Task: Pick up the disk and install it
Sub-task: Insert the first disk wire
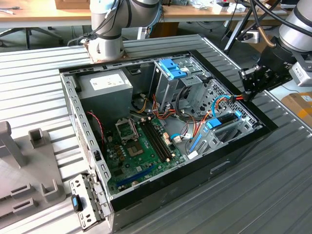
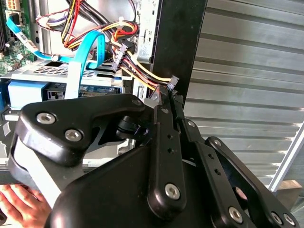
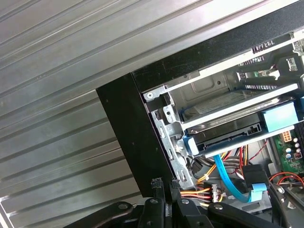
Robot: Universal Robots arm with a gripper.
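Black gripper (image 1: 246, 95) hangs at the rim of the open computer case (image 1: 195, 163), on the exterior view's right. Its fingertips are drawn together, and in the second wrist view they seem to pinch a small black connector (image 2: 173, 80) on a bundle of yellow, red and black wires. The disk (image 1: 225, 119), black with blue rails, lies in the metal bay inside the case, near the gripper but apart from it. One gripper, one disk, one connector.
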